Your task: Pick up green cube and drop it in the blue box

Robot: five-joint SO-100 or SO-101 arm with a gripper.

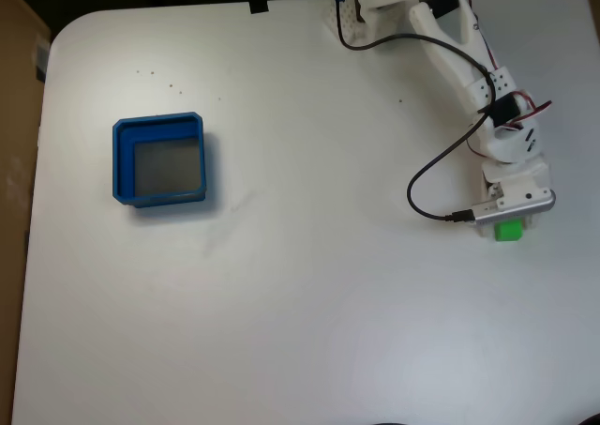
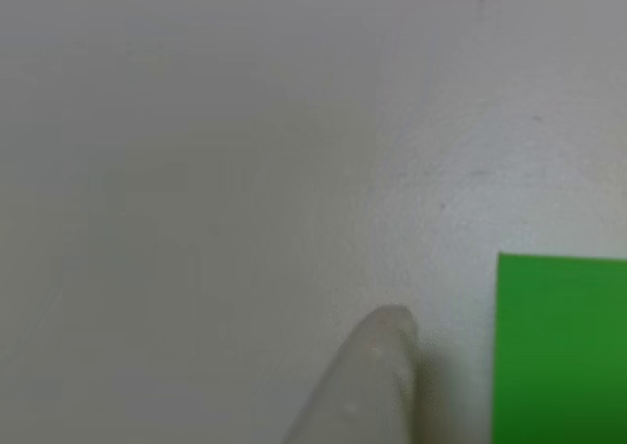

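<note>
In the fixed view the green cube [image 1: 509, 230] lies on the white table at the right, half tucked under the arm's wrist. My gripper [image 1: 511, 224] hangs right over it, its fingers hidden by the wrist and a silver camera block. The other view is a close look at the table: one white fingertip [image 2: 380, 366] rises from the bottom edge, and the green cube [image 2: 563, 351] sits to its right with a strip of bare table between them. The blue box [image 1: 161, 160], square with a grey floor, rests far off at the left.
The white arm [image 1: 464, 54] runs from its base at the top edge down to the wrist, with a black cable [image 1: 419, 176] looping to its left. A brown surface [image 1: 14, 162] borders the table's left edge. Bare white table [image 1: 328, 256] spans between cube and box.
</note>
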